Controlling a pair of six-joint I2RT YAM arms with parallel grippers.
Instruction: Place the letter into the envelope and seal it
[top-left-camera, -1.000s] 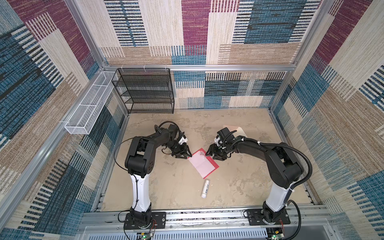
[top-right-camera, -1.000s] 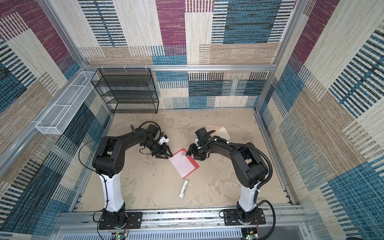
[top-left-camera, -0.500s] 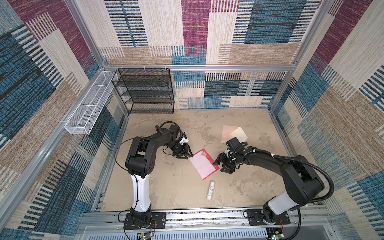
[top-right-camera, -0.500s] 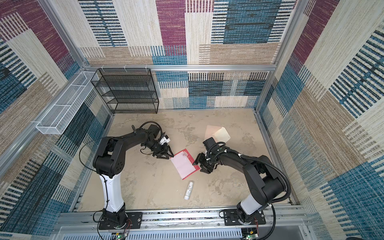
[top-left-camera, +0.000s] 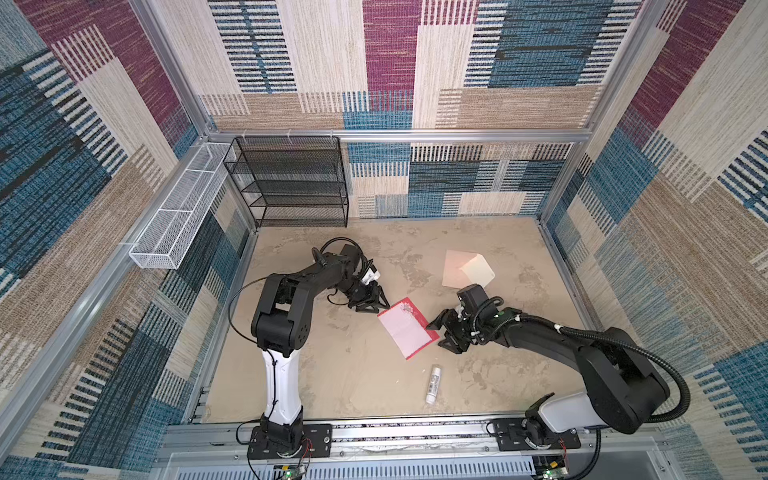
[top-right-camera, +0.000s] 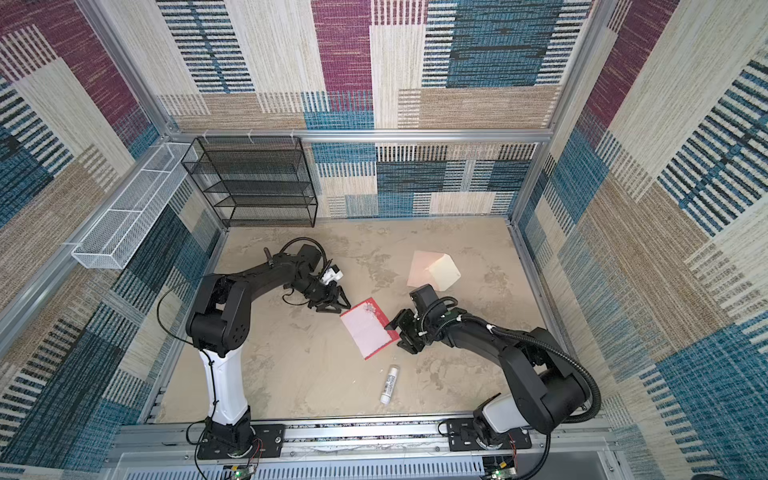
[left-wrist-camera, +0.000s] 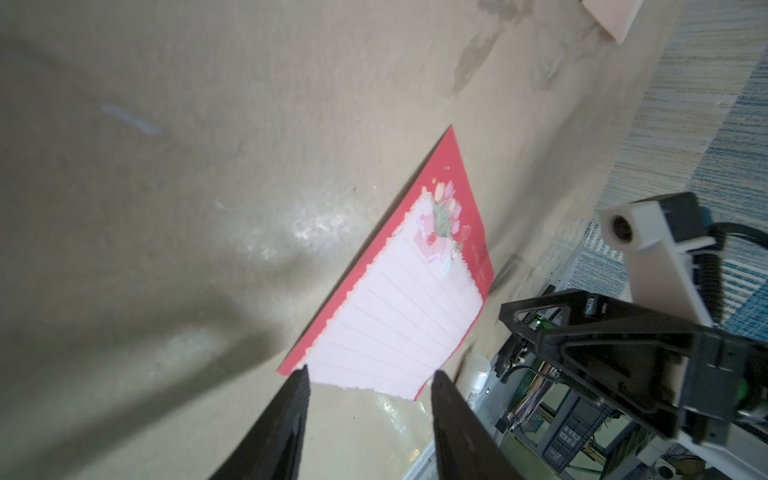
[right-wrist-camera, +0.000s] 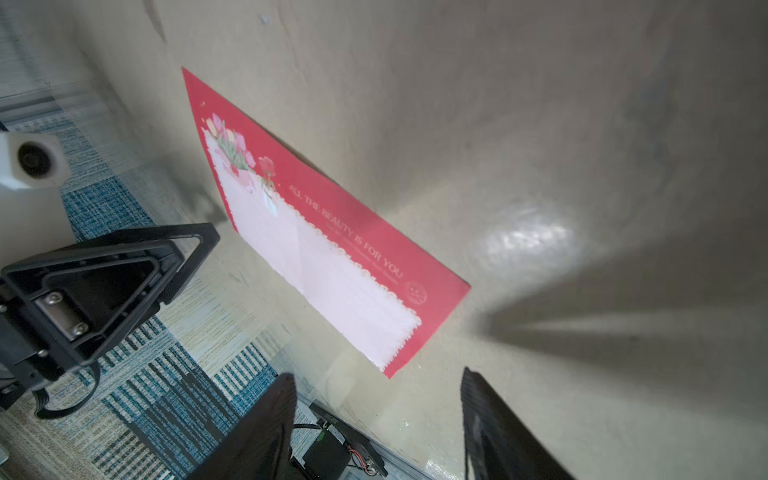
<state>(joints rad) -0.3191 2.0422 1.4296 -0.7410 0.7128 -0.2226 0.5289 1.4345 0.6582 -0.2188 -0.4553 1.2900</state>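
Right wrist: letter (right-wrist-camera: 328, 249), "…BEAUTY IS FOR YOU"

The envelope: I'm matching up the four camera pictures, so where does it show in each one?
In a top view: the envelope lies flap open, behind and right of the letter.
In a top view: same spot, letter nearer.
Left wrist: only its corner at the picture's edge, beyond the letter.
Right wrist: not in it.
Shared landmark: the letter, in all four.
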